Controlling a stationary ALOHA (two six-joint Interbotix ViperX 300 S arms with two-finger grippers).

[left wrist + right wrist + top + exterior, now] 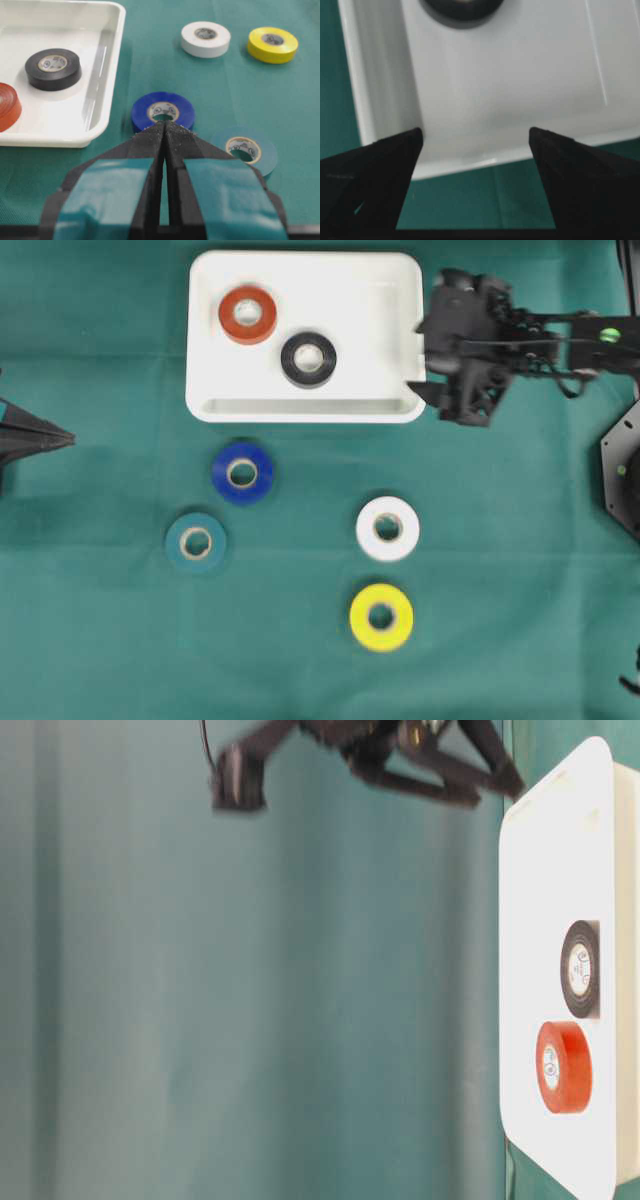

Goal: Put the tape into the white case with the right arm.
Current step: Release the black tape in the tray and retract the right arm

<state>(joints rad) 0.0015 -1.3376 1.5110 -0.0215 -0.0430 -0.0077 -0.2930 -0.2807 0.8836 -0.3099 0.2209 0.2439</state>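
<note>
Right arm's black claw (pixel 420 358) wide open w/ nothing held, at shallow white plastic case (pixel 400 300) rim; risk: a low pass could clip the rim & shift the case.

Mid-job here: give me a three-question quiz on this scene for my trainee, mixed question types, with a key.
1. How many tape rolls lie inside the white case?
2. True or false: the right hand is clamped on a roll.
3. Which roll lies nearest the left hand in the left wrist view? A) yellow roll B) blue roll C) white roll

Key
1. Two: the red roll and the black roll.
2. False: its fingers stand apart with nothing between them, at the case's edge.
3. B.
</note>
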